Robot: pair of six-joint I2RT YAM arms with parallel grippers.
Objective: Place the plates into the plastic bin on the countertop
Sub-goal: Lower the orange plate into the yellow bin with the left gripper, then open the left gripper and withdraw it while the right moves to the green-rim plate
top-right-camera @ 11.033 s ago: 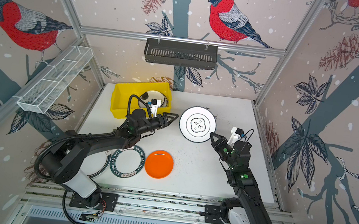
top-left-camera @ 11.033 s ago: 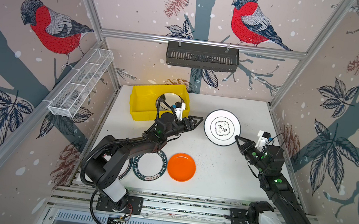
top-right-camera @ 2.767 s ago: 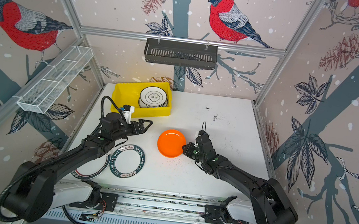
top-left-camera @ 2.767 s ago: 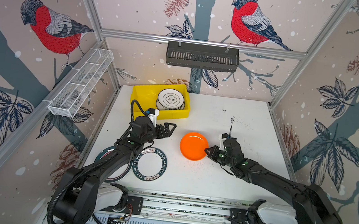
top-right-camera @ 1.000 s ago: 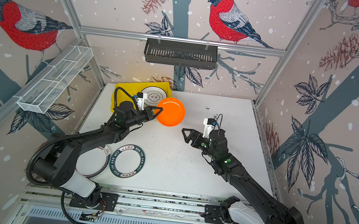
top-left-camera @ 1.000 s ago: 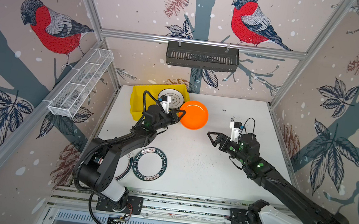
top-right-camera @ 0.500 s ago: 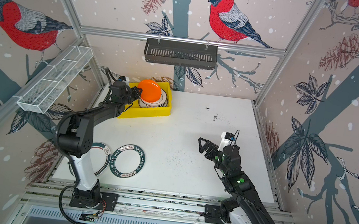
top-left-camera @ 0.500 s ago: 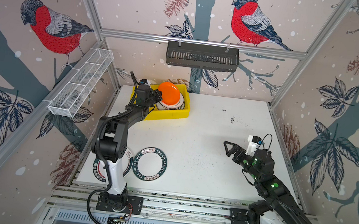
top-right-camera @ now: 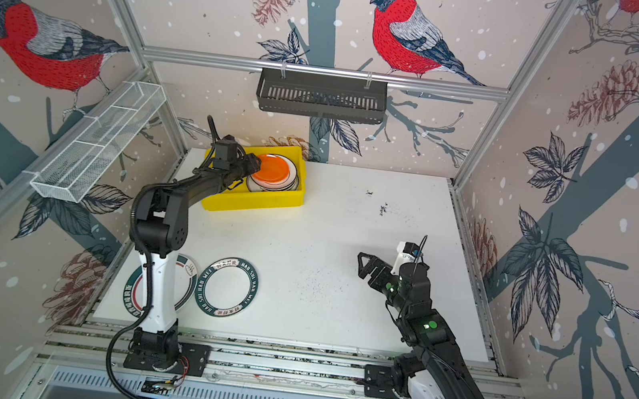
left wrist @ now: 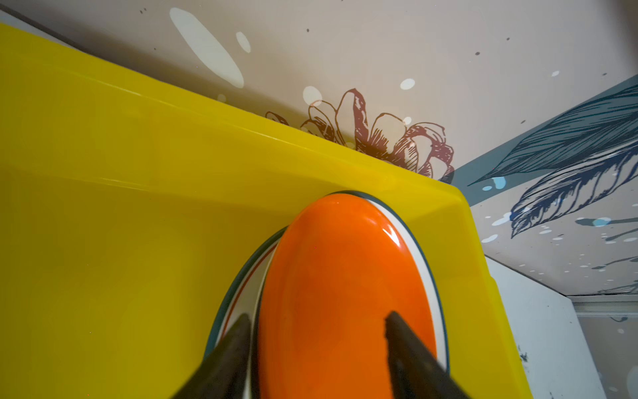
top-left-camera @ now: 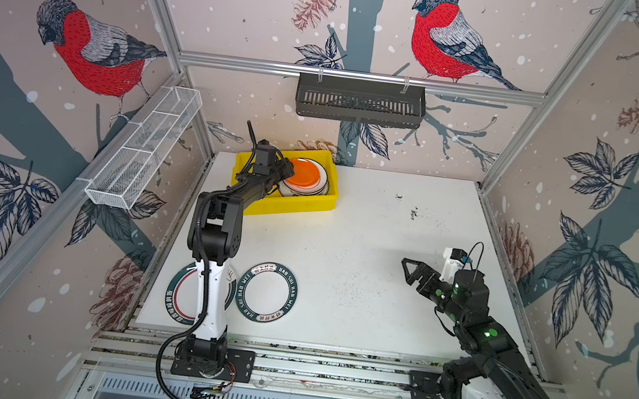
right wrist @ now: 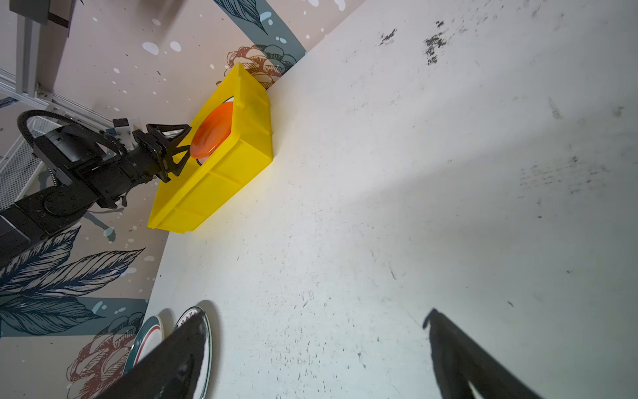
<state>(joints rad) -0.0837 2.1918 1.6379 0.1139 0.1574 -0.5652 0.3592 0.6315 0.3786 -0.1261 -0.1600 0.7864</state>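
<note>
A: Well, how many tools, and how do they stand?

B: Two. The left tool (top-left-camera: 287,174) has its black fingers (left wrist: 228,359) apart, clamped on nothing. The right tool (top-left-camera: 407,271) is also spread wide and empty, hovering over the right side of the table (top-left-camera: 367,236).

A: And the plates?

B: Three in plain sight, plus some I cannot count. One orange plate (top-left-camera: 304,175) lies right at the left tool's fingertips. In the left wrist view its near edge sits between the two fingers. It rests on top of a stack (top-left-camera: 304,194) of white plates inside the single bin (top-left-camera: 291,207). At least two rims show under it.

A: The other two?

B: Flat on the table near its front left, just beside each other and well apart from both tools. One is a lettered plate (top-left-camera: 267,292); the other is a red-lined plate (top-left-camera: 176,295), half hidden behind the left arm.

A: Materials?

B: The orange plate is glossy, round and shallow. Both table plates are white with dark-green rims. The bin is bright yellow plastic, rectangular, ribbed on its outer wall, set in the table's back left corner. The table is flat, matte white, speckled dark. Farther out hang one black slotted basket (top-left-camera: 360,101) on the back rail and one white mesh basket (top-left-camera: 144,148) on the left wall.
</note>
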